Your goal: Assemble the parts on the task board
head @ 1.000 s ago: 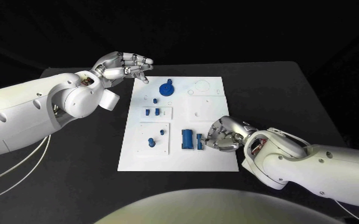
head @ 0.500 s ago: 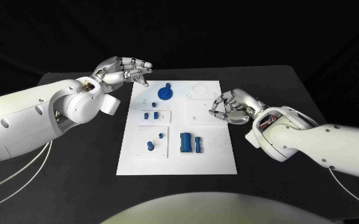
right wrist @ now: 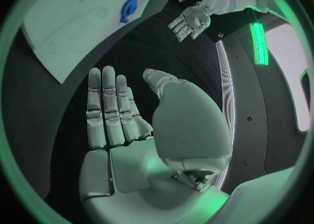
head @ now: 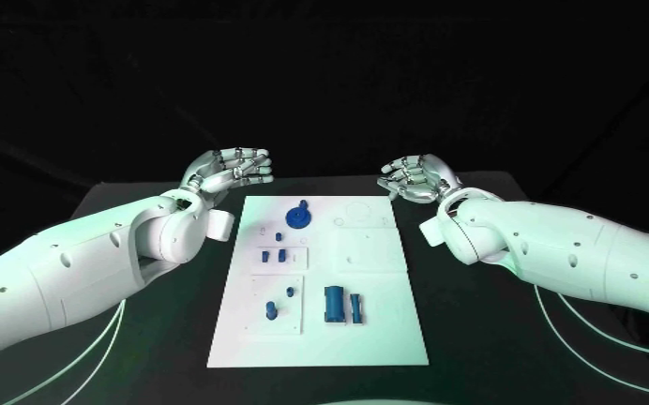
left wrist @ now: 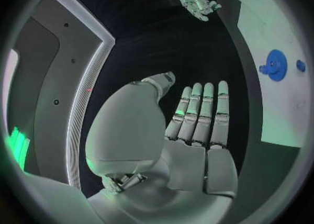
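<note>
One white task board [head: 365, 330] lies in the middle of the black desk [head: 162, 349]. On it sit a blue disc-shaped part [head: 299, 215], two blue blocks [head: 334, 304] side by side, and several small blue pieces [head: 275, 256]. Both the left hand [head: 230, 169] and the right hand [head: 416, 176] hover beyond the board's far corners, fingers extended, holding nothing.

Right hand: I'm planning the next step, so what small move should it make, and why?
Probably bring the right hand down toward the loose blue parts on the task board: both hands, left hand too, hover open and empty beyond its far edge.
</note>
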Robot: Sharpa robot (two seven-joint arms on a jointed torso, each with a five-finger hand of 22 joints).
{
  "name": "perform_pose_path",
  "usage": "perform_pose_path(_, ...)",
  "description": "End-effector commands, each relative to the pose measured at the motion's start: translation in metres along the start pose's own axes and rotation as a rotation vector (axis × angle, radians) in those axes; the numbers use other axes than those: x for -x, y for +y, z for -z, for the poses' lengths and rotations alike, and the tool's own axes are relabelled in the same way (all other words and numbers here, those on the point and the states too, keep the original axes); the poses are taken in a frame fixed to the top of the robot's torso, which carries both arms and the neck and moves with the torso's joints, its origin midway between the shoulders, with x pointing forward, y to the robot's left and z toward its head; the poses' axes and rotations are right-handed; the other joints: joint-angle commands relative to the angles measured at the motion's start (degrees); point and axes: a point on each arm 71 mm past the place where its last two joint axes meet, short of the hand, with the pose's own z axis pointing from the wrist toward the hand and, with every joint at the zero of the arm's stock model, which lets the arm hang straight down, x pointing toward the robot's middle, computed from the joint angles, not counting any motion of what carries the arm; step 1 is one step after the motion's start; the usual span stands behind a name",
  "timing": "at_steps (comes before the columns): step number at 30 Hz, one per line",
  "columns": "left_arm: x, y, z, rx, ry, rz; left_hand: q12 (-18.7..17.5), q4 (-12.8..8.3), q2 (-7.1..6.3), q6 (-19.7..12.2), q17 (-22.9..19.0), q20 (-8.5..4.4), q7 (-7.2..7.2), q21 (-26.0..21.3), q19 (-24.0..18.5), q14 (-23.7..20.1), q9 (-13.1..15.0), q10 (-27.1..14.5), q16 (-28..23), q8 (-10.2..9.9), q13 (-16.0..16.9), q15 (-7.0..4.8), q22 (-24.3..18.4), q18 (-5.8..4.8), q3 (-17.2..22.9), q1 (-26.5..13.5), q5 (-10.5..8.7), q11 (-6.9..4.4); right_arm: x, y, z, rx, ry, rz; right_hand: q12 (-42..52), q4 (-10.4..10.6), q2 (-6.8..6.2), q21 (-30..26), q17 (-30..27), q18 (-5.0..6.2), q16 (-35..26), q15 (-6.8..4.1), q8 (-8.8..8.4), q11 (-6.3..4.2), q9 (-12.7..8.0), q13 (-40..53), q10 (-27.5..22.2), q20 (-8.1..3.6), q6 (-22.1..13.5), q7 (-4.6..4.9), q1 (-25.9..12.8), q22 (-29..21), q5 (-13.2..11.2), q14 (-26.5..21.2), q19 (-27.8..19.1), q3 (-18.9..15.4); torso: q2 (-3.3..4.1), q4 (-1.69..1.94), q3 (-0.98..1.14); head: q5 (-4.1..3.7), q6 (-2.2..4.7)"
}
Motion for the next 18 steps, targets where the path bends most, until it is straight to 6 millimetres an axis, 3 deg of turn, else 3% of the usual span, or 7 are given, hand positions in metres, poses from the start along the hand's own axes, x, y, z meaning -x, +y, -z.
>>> perform_pose_path(1,0.008,0.001,-0.007,-0.047,-0.132,0.014,-3.9,0.1,0.23,-0.6,-1.7,0.07,-0.10,-3.7,-1.0,-1.4,-0.7,-1.6,-5.5,-1.4,-0.1,0.88,-2.4,-0.40,-1.7,-0.1,-0.31,-0.59,-0.004,0.005,-0.011,0.093,0.055,-0.182,-4.3,-0.5,0.24,-0.5,-3.5,0.67,-5.9,1.21,-1.84,1.64,-1.8,-7.1,0.1,1.66,2.0,1.09,0.3,-5.8,-0.1,-1.8,-2.7,-1.2,-0.93,0.40,0.36,0.24,2.55)
perform_pose_path(6,0.010,0.007,-0.015,-0.055,-0.175,-0.002,-8.2,0.4,1.06,-0.8,-3.8,0.10,-0.61,-7.0,-1.3,-4.5,-1.5,-1.7,-12.8,-3.2,0.0,2.18,-4.4,-1.49,-4.0,0.4,-0.21,-1.14,-0.007,0.005,-0.021,0.113,0.062,-0.223,-9.5,-1.2,1.74,-0.5,-8.3,0.78,-12.2,2.35,-4.80,2.36,-4.5,-16.6,1.9,2.96,3.5,1.40,0.3,-15.0,-0.2,-2.3,-4.8,-3.6,-1.10,0.62,0.80,0.34,4.21)
perform_pose_path(7,0.005,0.008,-0.014,-0.016,-0.102,-0.004,-16.9,-11.9,11.33,-43.4,-8.6,-16.54,-11.12,-14.2,-42.8,-39.7,-11.1,-49.1,-29.7,-16.5,-3.6,-10.03,-8.5,-9.73,-27.7,-23.7,-8.84,-11.23,-0.005,0.002,-0.019,0.053,0.017,-0.111,-16.2,-12.6,12.84,-4.1,-27.5,-9.74,-24.4,-5.39,-18.01,-7.42,-24.3,-27.9,-54.8,-11.38,-43.9,-11.00,-22.0,-41.9,-13.0,-58.9,-55.9,-25.5,-0.82,0.37,0.41,0.30,3.11)
perform_pose_path(14,-0.002,0.009,-0.008,-0.019,-0.124,-0.009,-16.9,-11.9,11.33,-43.4,-8.6,-16.54,-11.12,-14.2,-42.8,-39.7,-11.1,-49.1,-29.7,-16.5,-3.6,-10.03,-8.5,-9.73,-27.7,-36.0,-8.84,-11.23,-0.012,0.007,-0.012,0.055,-0.009,-0.171,-16.2,-12.6,12.84,-4.1,-27.5,-9.74,-24.4,-5.39,-18.01,-7.42,-24.3,-27.9,-54.8,-11.38,-43.9,-11.00,-33.2,-41.9,-13.0,-58.9,-55.9,-25.5,-1.55,0.61,0.67,1.56,4.73)
perform_pose_path(15,-0.004,0.009,-0.007,-0.019,-0.131,-0.010,-16.9,-11.9,11.33,-43.4,-8.6,-16.54,-11.12,-14.2,-42.8,-39.7,-11.1,-49.1,-29.7,-16.5,-3.6,-10.03,-8.5,-9.73,-27.7,-37.9,-8.84,-11.23,-0.014,0.009,-0.010,0.055,-0.016,-0.187,-16.2,-12.6,12.84,-4.1,-27.5,-9.74,-24.4,-5.39,-18.01,-7.42,-24.3,-27.9,-54.8,-11.38,-43.9,-11.00,-74.1,-41.9,-13.0,-58.9,-55.9,-25.5,-1.76,0.68,0.74,1.91,5.19)
perform_pose_path(16,-0.006,0.010,-0.005,-0.020,-0.138,-0.011,-16.9,-11.9,11.33,-43.4,-8.6,-16.54,-11.12,-14.2,-42.8,-39.7,-11.1,-49.1,-29.7,-16.5,-3.6,-10.03,-8.5,-9.73,-27.7,-39.6,-8.84,-11.23,-0.016,0.011,-0.007,0.054,-0.024,-0.206,-16.2,-12.6,12.84,-4.1,-27.5,-9.74,-24.4,-5.39,-18.01,-7.42,-24.3,-27.9,-54.8,-11.38,-43.9,-11.00,-74.1,-41.9,-13.0,-58.9,-55.9,-25.5,-1.95,0.75,0.81,2.25,5.63)
perform_pose_path(18,-0.012,0.010,0.000,-0.022,-0.155,-0.015,-16.9,-11.9,11.33,-43.4,-8.6,-16.54,-11.12,-14.2,-42.8,-39.7,-11.1,-49.1,-29.7,-16.5,-3.6,-10.03,-8.5,-9.73,-27.7,-80.2,-8.84,-11.23,-0.020,0.015,-0.002,0.052,-0.043,-0.248,-16.2,-12.6,12.84,-4.1,-27.5,-9.74,-24.4,-5.39,-18.01,-7.42,-24.3,-27.9,-54.8,-11.38,-43.9,-11.00,-74.1,-41.9,-13.0,-58.9,-55.9,-25.5,-2.26,0.85,0.92,2.78,6.31)
